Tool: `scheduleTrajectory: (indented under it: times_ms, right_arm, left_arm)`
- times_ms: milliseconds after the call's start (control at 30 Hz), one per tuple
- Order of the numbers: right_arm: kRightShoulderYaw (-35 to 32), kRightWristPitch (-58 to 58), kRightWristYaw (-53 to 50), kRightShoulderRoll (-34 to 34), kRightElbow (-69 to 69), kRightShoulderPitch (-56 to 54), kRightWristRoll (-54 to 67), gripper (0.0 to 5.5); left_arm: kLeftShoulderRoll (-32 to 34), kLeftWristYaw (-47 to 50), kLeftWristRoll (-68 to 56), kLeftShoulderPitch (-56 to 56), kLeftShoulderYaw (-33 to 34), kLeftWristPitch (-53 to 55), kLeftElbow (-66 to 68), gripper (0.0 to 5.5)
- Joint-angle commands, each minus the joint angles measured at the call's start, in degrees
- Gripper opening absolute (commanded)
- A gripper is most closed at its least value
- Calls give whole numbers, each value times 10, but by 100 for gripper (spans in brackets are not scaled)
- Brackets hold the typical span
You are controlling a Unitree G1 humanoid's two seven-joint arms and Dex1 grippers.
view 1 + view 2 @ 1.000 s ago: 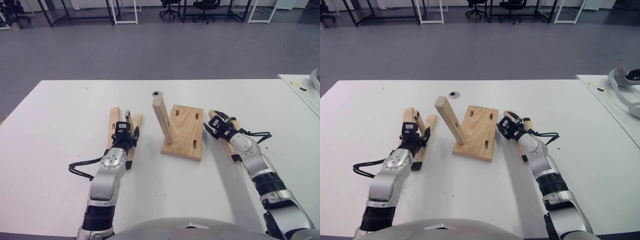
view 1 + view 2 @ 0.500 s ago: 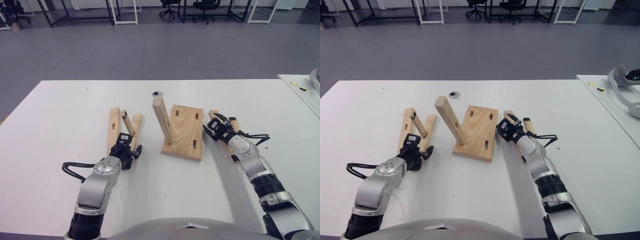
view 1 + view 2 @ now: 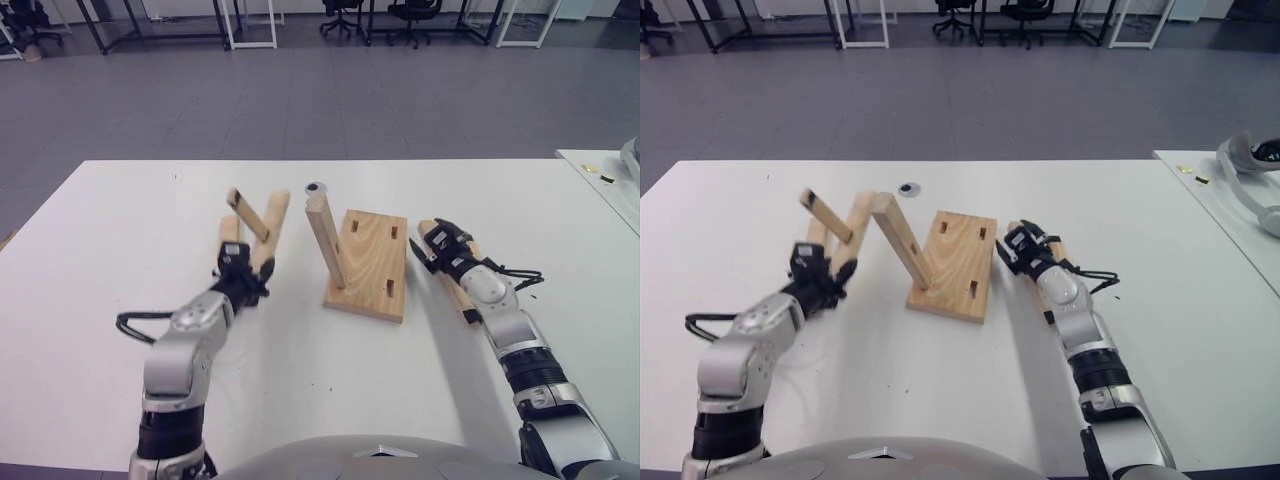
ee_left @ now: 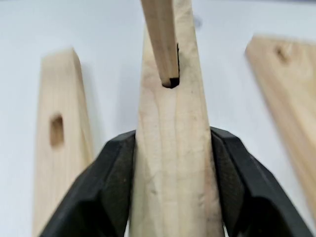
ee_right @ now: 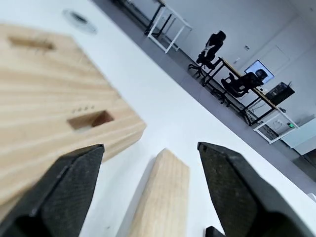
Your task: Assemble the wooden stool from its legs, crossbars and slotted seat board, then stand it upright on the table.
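The slotted seat board (image 3: 372, 265) rests tilted at the table's centre, with one leg (image 3: 325, 240) standing in it and leaning left. My left gripper (image 3: 240, 272) is shut on a second leg (image 4: 173, 148), whose far end (image 3: 275, 212) is raised off the table. A crossbar (image 3: 247, 213) sticks out of that leg's slot. Another slotted leg (image 4: 59, 128) lies flat just left of it. Right of the board, my right gripper (image 3: 432, 245) is open, its fingers (image 5: 59, 192) straddling the end of a leg (image 5: 160, 197) lying on the table.
A small round grommet (image 3: 314, 188) sits in the tabletop behind the standing leg. Black cables trail from both wrists. A second white table with a headset (image 3: 1255, 170) stands at the far right. Bare tabletop (image 3: 330, 370) lies in front of the board.
The left gripper has closed on the leg with the crossbar and lifted its far end up off the table. The right gripper has barely shifted over its leg.
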Motion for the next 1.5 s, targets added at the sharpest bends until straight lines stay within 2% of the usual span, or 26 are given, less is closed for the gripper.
scheduleTrajectory:
  times_ms: [33, 100, 200, 333, 433, 600, 1033, 1167, 1267, 1333, 1500]
  right_arm:
    - [-133, 111, 56, 26, -72, -128, 231, 354]
    - [-181, 214, 74, 43, -123, -219, 389, 354]
    - [-224, 338, 31, 84, -154, -326, 568, 354]
    - [-252, 409, -68, 139, -166, -384, 702, 354]
    - [-266, 433, -115, 142, -167, -395, 755, 354]
    - [-281, 452, -148, 120, -155, -400, 794, 354]
    - [-257, 470, -149, 102, -158, -385, 806, 119]
    - [-257, 459, -159, 102, -174, -370, 799, 108]
    - [-286, 420, -211, 114, -182, -350, 789, 106]
    - [-314, 386, -257, 123, -184, -333, 782, 101]
    - [-347, 356, -359, 131, -269, -232, 774, 101]
  left_arm:
    - [58, -66, -34, -149, 26, -72, 13, 209]
    - [85, -113, -45, -228, 11, -99, 42, 209]
    - [85, -153, -61, -322, -5, -128, 97, 209]
    - [90, -194, -60, -360, -52, -149, 108, 209]
    - [101, -218, -59, -351, -76, -159, 96, 209]
    - [114, -230, -49, -340, -89, -179, 101, 209]
    - [117, -238, -46, -325, -93, -203, 111, 209]
    - [118, -230, -37, -325, -91, -210, 124, 209]
    - [114, -216, -30, -320, -88, -205, 140, 209]
    - [114, -207, -25, -314, -83, -205, 150, 268]
    - [124, -149, -16, -281, -24, -208, 160, 357]
